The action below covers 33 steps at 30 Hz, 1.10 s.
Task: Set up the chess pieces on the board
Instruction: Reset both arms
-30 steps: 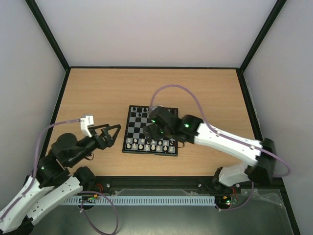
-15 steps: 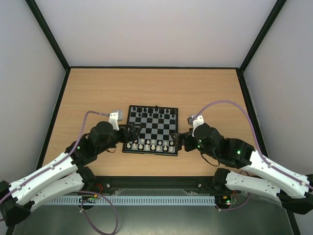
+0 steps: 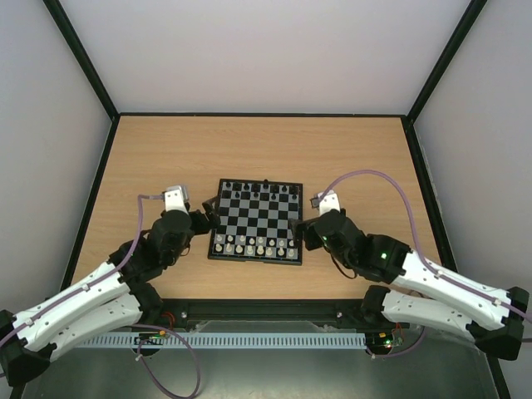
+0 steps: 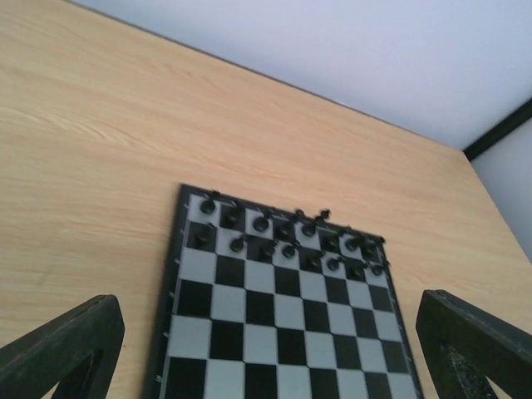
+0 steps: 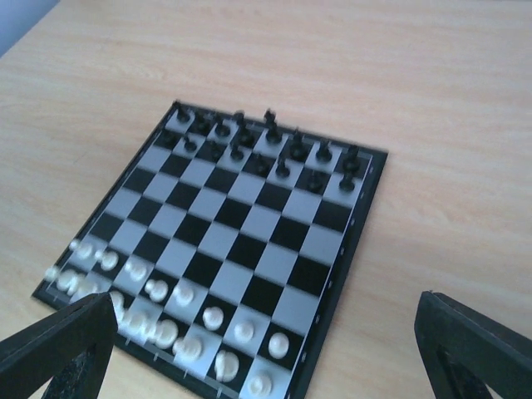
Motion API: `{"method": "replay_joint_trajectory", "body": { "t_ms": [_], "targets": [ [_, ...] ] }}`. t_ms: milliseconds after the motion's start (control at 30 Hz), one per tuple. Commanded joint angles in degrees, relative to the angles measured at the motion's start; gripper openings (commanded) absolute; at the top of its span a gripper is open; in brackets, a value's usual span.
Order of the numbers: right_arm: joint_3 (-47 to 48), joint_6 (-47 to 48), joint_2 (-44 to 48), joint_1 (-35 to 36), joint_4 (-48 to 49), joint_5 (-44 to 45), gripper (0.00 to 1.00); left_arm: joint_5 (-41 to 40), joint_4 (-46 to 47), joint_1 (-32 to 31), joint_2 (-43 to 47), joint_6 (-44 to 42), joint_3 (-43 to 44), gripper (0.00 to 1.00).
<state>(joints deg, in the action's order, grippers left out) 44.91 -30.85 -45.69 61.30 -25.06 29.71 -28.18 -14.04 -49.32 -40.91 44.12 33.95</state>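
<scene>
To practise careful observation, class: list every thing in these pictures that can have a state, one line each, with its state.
board, lying flat, middle rows bare.
black pieces, standing in the far two rows.
white pieces, gathered in the near two rows.
left gripper, jaws open, empty.
right gripper, jaws open, empty.

Both arms stretch low from the near edge, angling inward. The left gripper (image 3: 204, 220) and the right gripper (image 3: 304, 236) have their jaws spread wide.
</scene>
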Motion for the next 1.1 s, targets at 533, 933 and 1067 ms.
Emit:
{"method": "replay_joint_trajectory", "body": {
  "t_ms": [533, 933, 1067],
  "targets": [
    [-8.11, 7.14, -6.26, -51.22, 27.49, -5.77, 0.99, 16.23, 18.32, 34.74, -1.74, -14.37, -4.27, 0.99],
    [-27.99, 10.49, -11.82, -51.30, 59.84, 5.74, 0.99, 12.53, 21.56, 34.91, 0.06, -16.64, -11.33, 0.99],
    [-26.39, 12.41, -23.31, -51.42, 68.35, 7.17, 0.98, 12.38, 23.75, 35.00, 2.70, -16.83, -13.99, 0.99]
  ]
}}
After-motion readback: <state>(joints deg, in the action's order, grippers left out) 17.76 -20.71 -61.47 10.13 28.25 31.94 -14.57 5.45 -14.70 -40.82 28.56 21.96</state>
